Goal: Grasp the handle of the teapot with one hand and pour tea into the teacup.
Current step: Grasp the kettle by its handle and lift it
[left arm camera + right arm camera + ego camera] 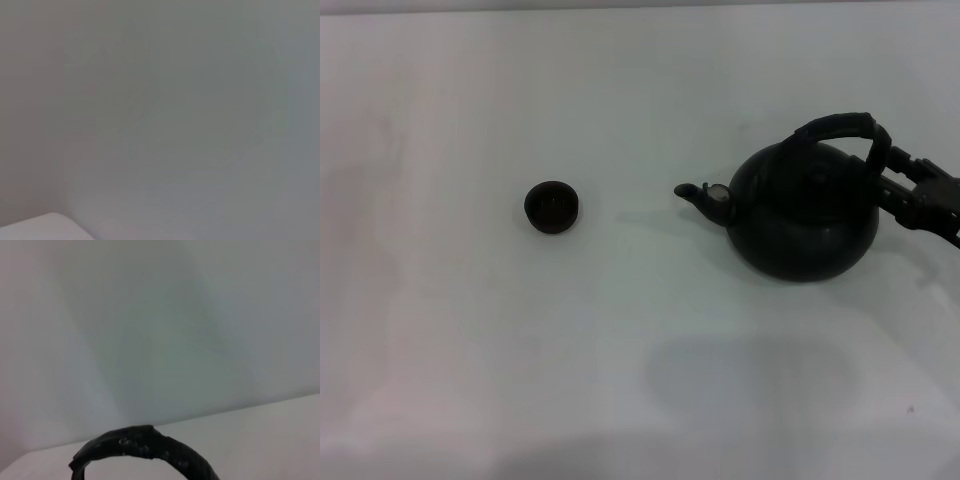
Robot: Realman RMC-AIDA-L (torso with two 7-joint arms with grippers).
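Note:
The matte black teapot (804,218) stands on the white table at the right of the head view, its dark-tipped spout (710,193) pointing left toward the teacup. The small dark teacup (553,206) stands alone left of centre, well apart from the spout. The ribbed black handle (840,125) arches over the pot. My right gripper (892,175) comes in from the right edge and sits at the handle's right end. The right wrist view shows the handle (145,450) very close. My left gripper is out of view.
The white table (640,380) stretches around both objects, with a faint shadow in the near middle. The left wrist view shows only a grey wall and a white table corner (40,227).

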